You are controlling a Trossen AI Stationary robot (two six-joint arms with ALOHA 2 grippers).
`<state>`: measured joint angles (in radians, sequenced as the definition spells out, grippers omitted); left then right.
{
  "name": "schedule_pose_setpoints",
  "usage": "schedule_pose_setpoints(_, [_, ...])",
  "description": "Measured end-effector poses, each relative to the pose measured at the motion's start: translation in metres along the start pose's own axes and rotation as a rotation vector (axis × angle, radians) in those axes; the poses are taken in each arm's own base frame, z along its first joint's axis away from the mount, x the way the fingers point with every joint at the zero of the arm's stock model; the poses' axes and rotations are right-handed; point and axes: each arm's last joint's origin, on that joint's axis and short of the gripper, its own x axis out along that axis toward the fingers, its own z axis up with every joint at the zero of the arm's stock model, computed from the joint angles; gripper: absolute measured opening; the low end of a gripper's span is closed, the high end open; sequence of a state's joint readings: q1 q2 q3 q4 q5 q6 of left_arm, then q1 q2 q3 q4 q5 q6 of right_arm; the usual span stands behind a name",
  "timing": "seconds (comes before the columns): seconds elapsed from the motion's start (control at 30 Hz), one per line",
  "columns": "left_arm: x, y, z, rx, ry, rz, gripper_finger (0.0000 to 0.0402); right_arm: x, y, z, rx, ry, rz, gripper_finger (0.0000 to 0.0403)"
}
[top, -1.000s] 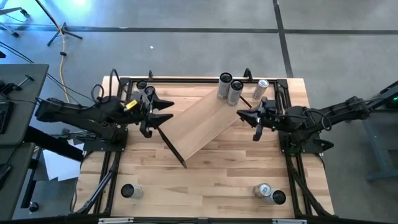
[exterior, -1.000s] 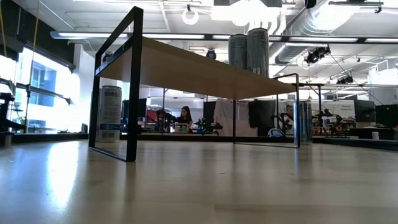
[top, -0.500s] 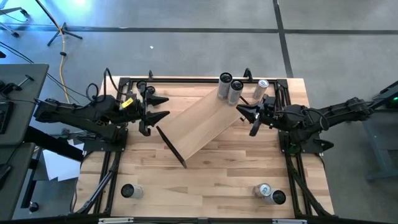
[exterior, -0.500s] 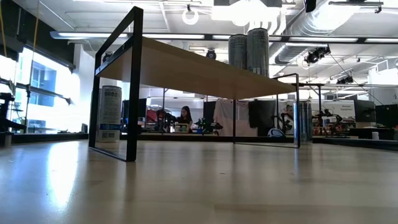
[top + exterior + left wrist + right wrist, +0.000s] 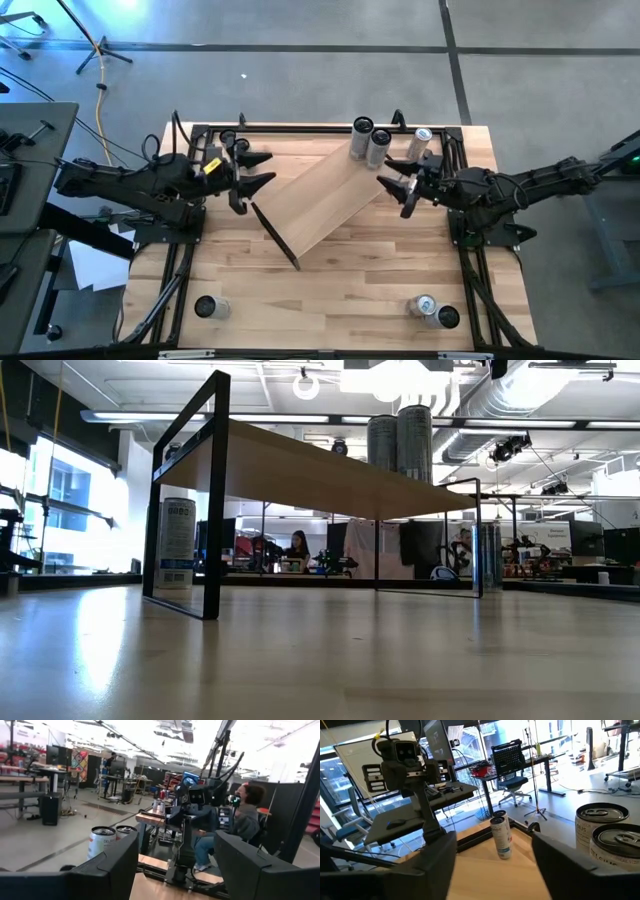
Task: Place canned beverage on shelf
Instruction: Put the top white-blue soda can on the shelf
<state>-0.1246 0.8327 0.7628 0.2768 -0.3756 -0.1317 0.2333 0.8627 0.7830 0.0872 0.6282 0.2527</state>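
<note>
High view showed the shelf point(image 5: 325, 205) lying slantwise between the two arms, with two grey cans point(image 5: 370, 142) standing together on its far end, just ahead of the right gripper point(image 5: 392, 188), whose fingers stood apart and held nothing. The left gripper point(image 5: 255, 170) hovered off the shelf's other end, its fingers also parted and empty, and a can with a white label point(image 5: 419, 142) stood on the tabletop point(image 5: 350, 280) near the right arm. The risk I judged from there: the right fingers, so near the shelf's edge and the paired cans, might clip one of them in moving off and topple it. Low view showed the shelf raised on its black brackets point(image 5: 200, 500), the two cans upright on top, and no gripper in sight. Left wrist view looked between parted, empty fingers point(image 5: 107, 867) towards the other arm, with the pair of cans point(image 5: 102, 840) beside the left finger. Right wrist view showed the right fingers point(image 5: 435, 855) wide apart and touching nothing, the two shelved cans point(image 5: 607, 837) beside one finger and a slim can point(image 5: 501, 837) standing farther ahead between them.
</note>
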Motion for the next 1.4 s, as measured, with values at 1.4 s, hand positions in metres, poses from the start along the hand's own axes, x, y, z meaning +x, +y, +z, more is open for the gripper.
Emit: schedule_pose_setpoints(1.4, [0.038, 0.12, 0.006, -0.298, 0.677, 1.122, 0.0225, 0.004, 0.001, -0.009, 0.023, 0.054, -0.017, 0.0328])
